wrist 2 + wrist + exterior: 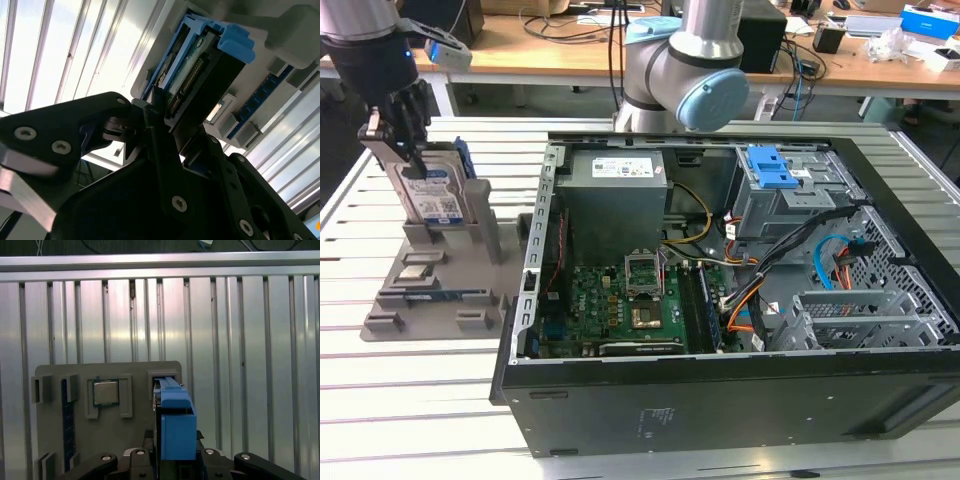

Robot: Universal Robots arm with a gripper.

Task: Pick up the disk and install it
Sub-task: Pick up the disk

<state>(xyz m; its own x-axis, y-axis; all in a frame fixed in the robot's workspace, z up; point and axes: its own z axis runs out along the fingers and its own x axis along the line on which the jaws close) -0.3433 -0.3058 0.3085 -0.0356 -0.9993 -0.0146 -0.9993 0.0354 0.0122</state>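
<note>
Disk (435,195): silver-grey, white-and-blue label, blue side rails, upright at the grey holder (430,300).
Fingers (159,150): clamped tight on its upper edge.

Open computer case (720,410), grey holder (390,322), square chip (105,392)

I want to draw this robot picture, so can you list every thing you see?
disk: one, silver-grey with blue rails, upright in the holder
holder: one, grey, on the table, exterior view's left
chip: one, silver, lying in the holder
computer case: one, black, open, mid-table
drive cage: one, grey with blue top, inside the case
circuit board: one, green, on the case floor
table: one, silver slats, under everything
arm: one, grey with pale blue cap, behind the case
claw: one, black, shut on the disk's top edge
</note>
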